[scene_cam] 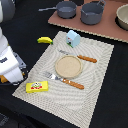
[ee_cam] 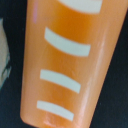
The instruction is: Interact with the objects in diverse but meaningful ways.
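The orange-brown bread loaf with pale slash marks fills the wrist view, so the arm's camera sits right over it. In the exterior view only an orange sliver shows at the left edge, under the white arm, on the black desk just off the woven beige placemat. The fingers appear in neither view, so whether they stand apart or closed on the loaf cannot be told.

The mat is laid like a place setting: a round wooden plate in the middle, an orange-handled fork near it, an orange-handled knife beyond. The flat yellow box lies on the near left corner, the pale blue carton stands at the far edge, the yellow banana just off it. A dark grey frying pan and a dark grey pot sit far back on a brown board, apparently kept as a cooking zone.
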